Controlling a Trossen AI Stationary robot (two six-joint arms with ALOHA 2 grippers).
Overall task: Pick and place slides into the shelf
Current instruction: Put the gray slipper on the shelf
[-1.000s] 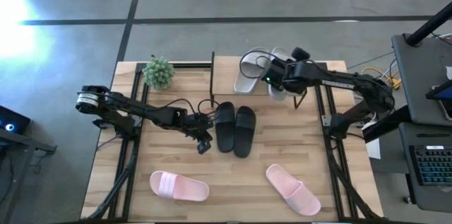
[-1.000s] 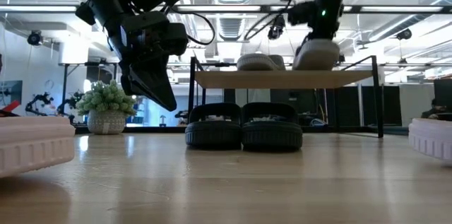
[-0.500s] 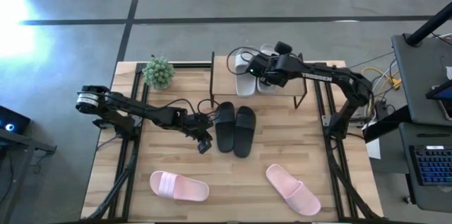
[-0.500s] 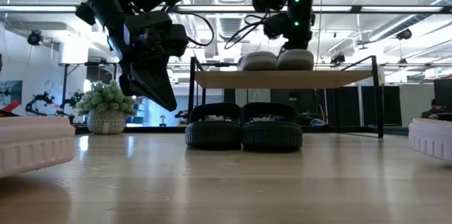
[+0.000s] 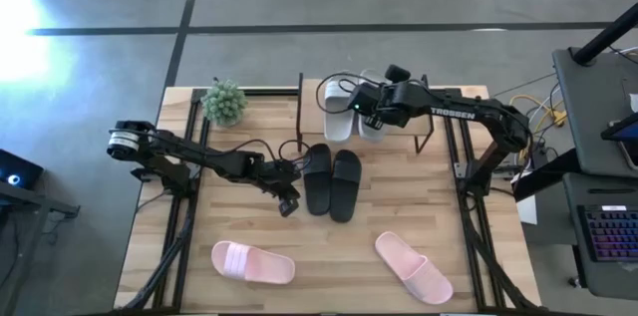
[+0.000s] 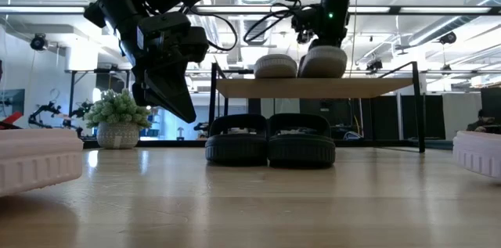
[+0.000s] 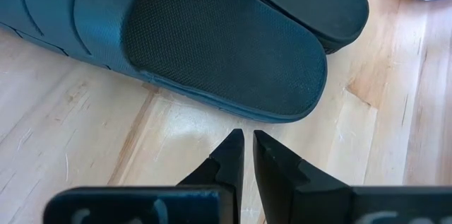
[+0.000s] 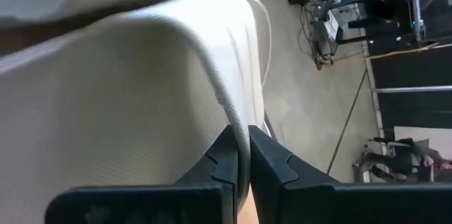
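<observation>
The right gripper point(image 8: 239, 155) has its fingers pinched nearly closed on the thin edge of a pale grey-white slide point(image 5: 371, 122), which sits on the shelf point(image 6: 313, 88) beside its mate point(image 5: 339, 120). To finish this placement well, the slide should probably be settled flat and parallel to its partner before the fingers let go, then the arm lifted clear without dragging it. The left gripper point(image 7: 244, 143), fingers almost together and holding nothing, hovers over the table point(image 5: 359, 256) just beside the black pair point(image 5: 332, 181), which lies just in front of the shelf. The high view shows the two pink slides point(image 5: 252, 262) lying apart near the front edge; the low view alone confirms the pale pair rests level on the board.
</observation>
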